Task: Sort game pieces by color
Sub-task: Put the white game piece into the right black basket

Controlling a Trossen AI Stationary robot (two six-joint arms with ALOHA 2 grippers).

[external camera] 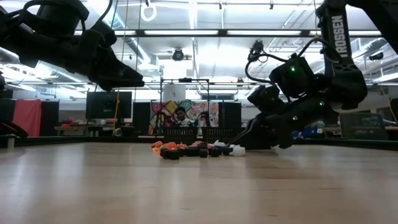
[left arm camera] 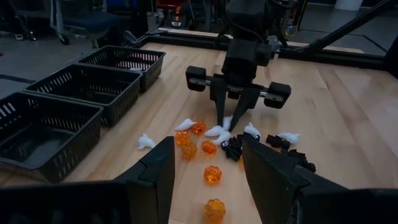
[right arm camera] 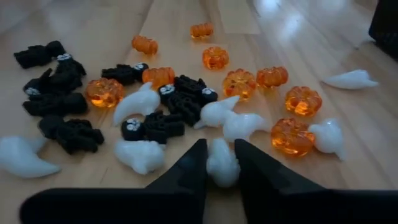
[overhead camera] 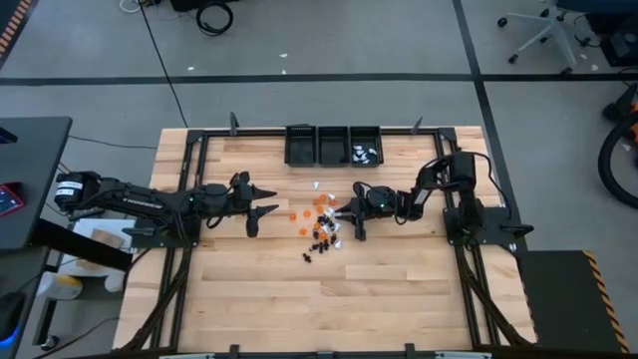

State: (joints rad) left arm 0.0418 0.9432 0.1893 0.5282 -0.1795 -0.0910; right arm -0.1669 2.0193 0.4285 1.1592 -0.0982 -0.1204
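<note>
The game pieces (overhead camera: 321,224) lay scattered in a loose cluster near the middle of the wooden table (overhead camera: 399,299), in front of three black bins (overhead camera: 333,146): translucent orange pumpkin shapes, black figures and white ghost shapes. The right gripper (right arm camera: 219,163) was down at the cluster's edge, its fingers pinched around one white ghost piece (right arm camera: 221,163) resting on the wood. The left gripper (left arm camera: 207,180) hovered just beside the cluster, fingers partly open and holding nothing.
</note>
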